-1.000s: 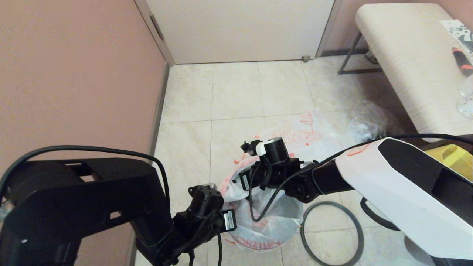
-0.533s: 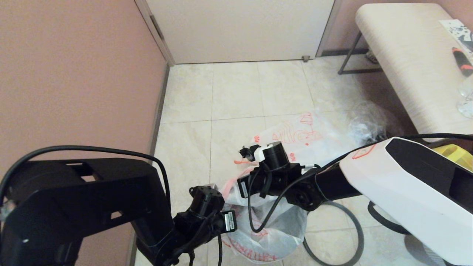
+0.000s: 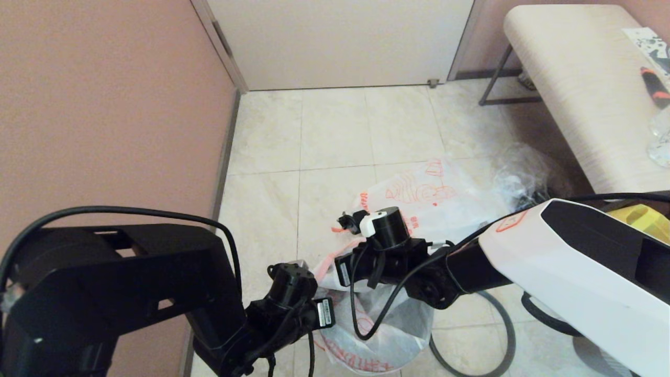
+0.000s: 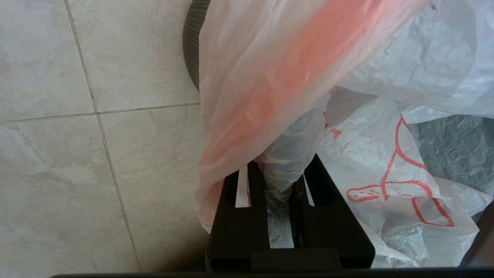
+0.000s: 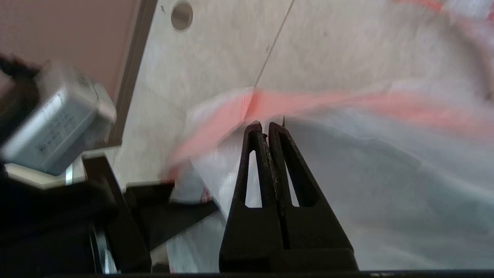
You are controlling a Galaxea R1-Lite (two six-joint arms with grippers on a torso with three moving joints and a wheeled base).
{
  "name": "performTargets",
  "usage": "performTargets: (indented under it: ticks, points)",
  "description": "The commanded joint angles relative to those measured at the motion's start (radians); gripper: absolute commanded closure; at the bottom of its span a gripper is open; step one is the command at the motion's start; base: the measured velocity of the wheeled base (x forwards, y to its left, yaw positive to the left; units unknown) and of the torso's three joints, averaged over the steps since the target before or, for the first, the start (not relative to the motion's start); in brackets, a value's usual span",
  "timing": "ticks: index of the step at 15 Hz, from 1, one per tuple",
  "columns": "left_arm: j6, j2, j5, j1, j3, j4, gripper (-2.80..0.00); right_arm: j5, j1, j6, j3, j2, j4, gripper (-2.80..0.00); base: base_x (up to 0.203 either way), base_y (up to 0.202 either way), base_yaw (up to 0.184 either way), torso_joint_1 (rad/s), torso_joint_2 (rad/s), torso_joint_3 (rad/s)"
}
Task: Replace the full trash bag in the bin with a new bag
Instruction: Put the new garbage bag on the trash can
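Note:
The new bag (image 3: 384,330), thin white plastic with orange print, hangs open over the bin (image 4: 191,48) near my base. My left gripper (image 4: 283,172) is shut on a bunched fold of its near edge. My right gripper (image 3: 346,220) reaches in from the right. In the wrist view the right gripper (image 5: 266,125) is shut on the orange-banded edge of the new bag (image 5: 308,106), holding it up on the far side. The full trash bag (image 3: 429,191) lies on the tiles beyond the bin. The bin's dark grey rim hoop (image 3: 432,348) rests on the floor to its right.
A clear bag with dark contents (image 3: 523,173) sits by a bench (image 3: 576,89) at the right. A yellow tote bag (image 3: 646,220) shows behind my right arm. The pink wall (image 3: 104,104) runs close on the left, and a closed door (image 3: 340,42) stands ahead.
My right gripper has come slightly nearer with the bag's edge. The bag has shifted nearer over the bin. The left arm has stayed put.

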Motion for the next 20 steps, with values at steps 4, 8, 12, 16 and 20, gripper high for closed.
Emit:
performTargets:
  ticks: [4,8,12,16,20]
  points:
    - [-0.003,0.001,0.001,-0.003,0.003,-0.005,0.0,-0.002,-0.013,0.0,-0.127,0.052,0.045,0.0,0.0,0.0,0.0,0.0,0.0,0.0]
    - [-0.002,0.001,0.001,-0.004,0.003,-0.005,0.0,-0.008,-0.028,-0.009,-0.231,0.103,0.127,0.0,0.0,0.0,0.0,0.0,0.0,0.0]
    - [-0.002,0.001,0.001,-0.004,0.003,-0.005,0.0,-0.032,-0.039,-0.024,-0.227,0.053,0.14,0.0,0.0,0.0,0.0,0.0,0.0,0.0]
    - [-0.002,0.001,0.001,-0.004,0.003,-0.004,0.0,-0.066,-0.032,-0.01,-0.122,-0.042,0.218,0.0,0.0,0.0,0.0,0.0,0.0,0.0]
    - [0.0,0.002,0.001,-0.004,0.003,-0.004,0.0,-0.066,-0.008,-0.013,-0.077,-0.042,0.207,0.0,0.0,0.0,0.0,0.0,0.0,0.0]
